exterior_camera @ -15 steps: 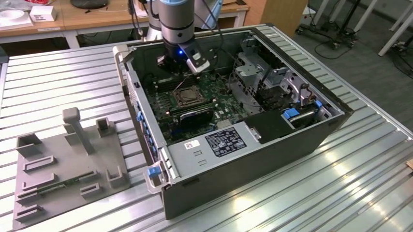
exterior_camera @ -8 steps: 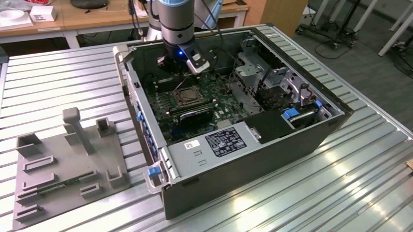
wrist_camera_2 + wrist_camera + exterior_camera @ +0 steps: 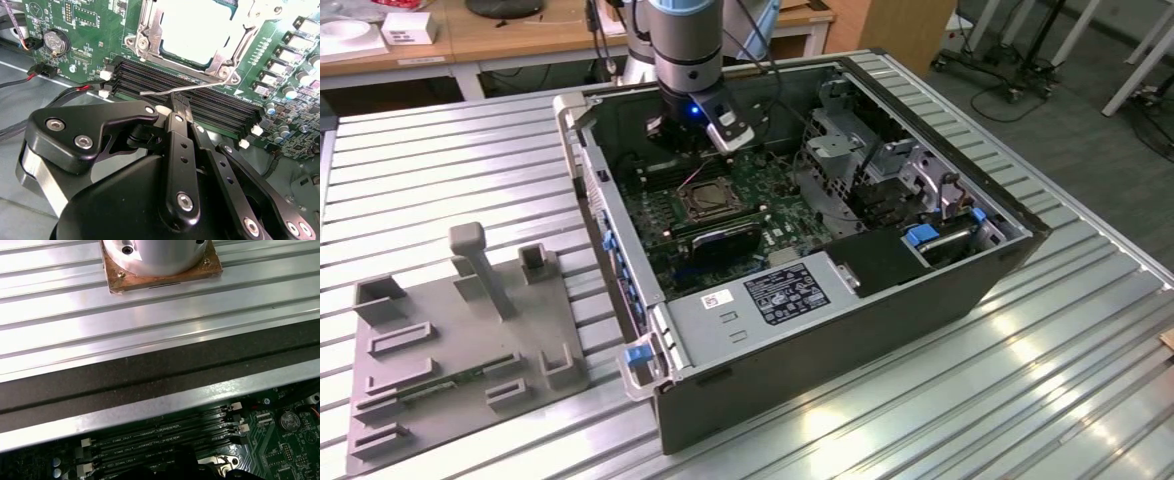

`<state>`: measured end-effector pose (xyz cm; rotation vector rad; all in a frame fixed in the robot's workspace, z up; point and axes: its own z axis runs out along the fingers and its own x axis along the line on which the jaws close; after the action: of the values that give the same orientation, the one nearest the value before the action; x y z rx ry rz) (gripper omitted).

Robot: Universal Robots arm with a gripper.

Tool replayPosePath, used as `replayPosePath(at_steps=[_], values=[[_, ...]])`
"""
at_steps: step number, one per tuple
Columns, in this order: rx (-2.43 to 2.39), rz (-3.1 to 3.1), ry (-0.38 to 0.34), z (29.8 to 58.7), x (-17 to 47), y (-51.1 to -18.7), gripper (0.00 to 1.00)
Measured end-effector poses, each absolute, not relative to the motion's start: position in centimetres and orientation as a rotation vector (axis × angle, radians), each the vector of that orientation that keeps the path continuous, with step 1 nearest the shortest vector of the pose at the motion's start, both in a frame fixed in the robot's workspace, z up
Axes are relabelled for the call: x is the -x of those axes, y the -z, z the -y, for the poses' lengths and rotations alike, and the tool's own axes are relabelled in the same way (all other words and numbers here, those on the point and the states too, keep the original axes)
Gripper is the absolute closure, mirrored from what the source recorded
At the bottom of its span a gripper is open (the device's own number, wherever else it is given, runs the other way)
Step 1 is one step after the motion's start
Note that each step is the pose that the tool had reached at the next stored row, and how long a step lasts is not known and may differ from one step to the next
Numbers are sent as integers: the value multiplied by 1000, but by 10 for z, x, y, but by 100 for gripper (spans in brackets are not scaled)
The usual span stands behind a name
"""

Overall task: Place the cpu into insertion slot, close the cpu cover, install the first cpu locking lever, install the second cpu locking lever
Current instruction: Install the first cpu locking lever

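The pale square cpu [image 3: 195,30] lies in the insertion slot [image 3: 707,197] on the green motherboard. The silver cpu cover [image 3: 150,27] lies flat around it as a frame. A thin silver locking lever [image 3: 210,86] runs along the socket's edge above the black memory slots [image 3: 215,102]; its free end sticks out past my fingertips. My gripper [image 3: 178,104] is shut, with its black tips right at this lever wire; the wire is not between them. In the exterior view my gripper [image 3: 691,140] hangs inside the open case, just behind the socket.
The open computer case [image 3: 854,330] stands on a ribbed aluminium table [image 3: 1067,380]. Its wall [image 3: 150,370] rises close beside the memory slots [image 3: 165,437]. A drive cage and cables [image 3: 881,170] fill the exterior view's right. A grey fixture plate [image 3: 454,330] lies on the exterior view's left.
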<state>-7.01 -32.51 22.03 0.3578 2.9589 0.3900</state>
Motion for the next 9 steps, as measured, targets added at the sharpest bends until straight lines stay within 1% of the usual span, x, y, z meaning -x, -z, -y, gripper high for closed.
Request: replayPosePath(at_steps=[9], values=[[-358,-2959,-389,325,68,-219,89]])
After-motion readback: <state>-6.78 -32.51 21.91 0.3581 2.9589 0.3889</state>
